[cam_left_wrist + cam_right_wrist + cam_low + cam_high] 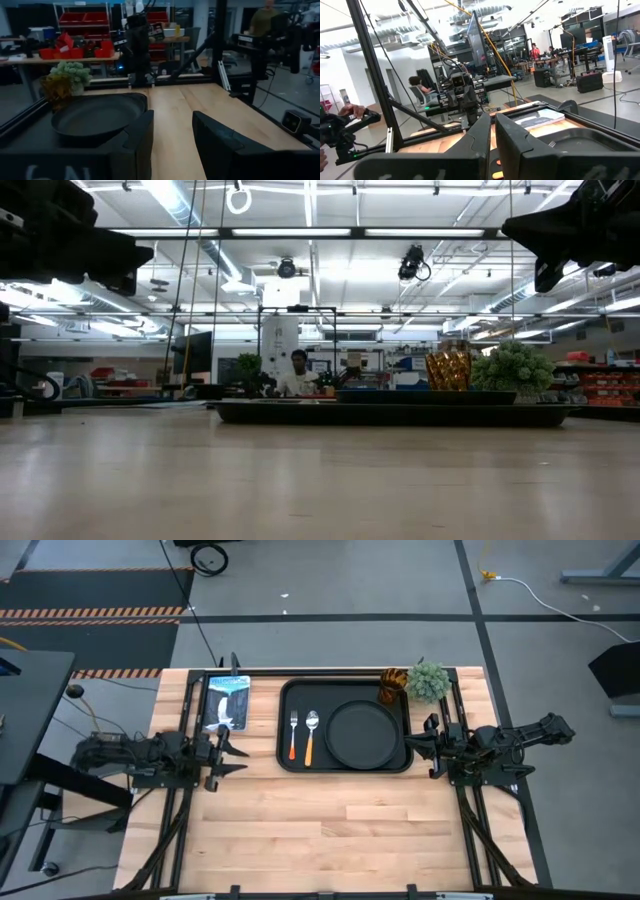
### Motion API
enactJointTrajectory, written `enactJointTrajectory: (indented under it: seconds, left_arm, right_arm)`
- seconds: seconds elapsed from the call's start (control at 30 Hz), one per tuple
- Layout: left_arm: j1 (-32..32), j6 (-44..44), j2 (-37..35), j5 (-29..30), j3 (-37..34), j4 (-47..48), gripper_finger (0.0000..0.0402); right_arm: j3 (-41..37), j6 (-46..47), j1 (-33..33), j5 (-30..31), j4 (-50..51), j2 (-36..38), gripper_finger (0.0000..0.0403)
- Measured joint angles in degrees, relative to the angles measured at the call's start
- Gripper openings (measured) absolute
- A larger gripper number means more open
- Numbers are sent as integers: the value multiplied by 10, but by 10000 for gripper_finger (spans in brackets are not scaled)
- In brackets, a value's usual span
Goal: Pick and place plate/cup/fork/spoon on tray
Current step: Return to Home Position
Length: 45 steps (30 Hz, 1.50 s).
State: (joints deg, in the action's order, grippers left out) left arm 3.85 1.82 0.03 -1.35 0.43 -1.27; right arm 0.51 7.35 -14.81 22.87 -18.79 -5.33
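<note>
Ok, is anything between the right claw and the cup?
Nothing lies straight between the right claw and the cup at the tray's far right corner, but the green plant ball sits close beside the cup on that arm's side, crowding the approach. The left claw waits left of the tray.

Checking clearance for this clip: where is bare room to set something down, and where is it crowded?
The widest bare patch is the table in front of the tray, between both arms. The tray is crowded: fork, spoon and plate fill it, with cup and plant at its back right corner. A booklet lies left of it.
</note>
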Motion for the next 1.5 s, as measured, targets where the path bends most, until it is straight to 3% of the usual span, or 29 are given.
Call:
enactJointTrajectory:
  seconds: [0.27,0.53,1.3,1.5]
  left_arm:
    - [-37,-56,0,6,0,-15,144]
    - [-67,-57,0,6,0,-70,144]
    - [-69,-56,0,9,-1,-74,144]
    - [-69,-57,0,9,0,-75,144]
  right_arm:
    - [0,0,0,0,0,0,34]
    - [0,0,0,0,0,0,34]
    - [0,0,0,0,0,0,34]
    - [0,-73,0,0,51,0,34]
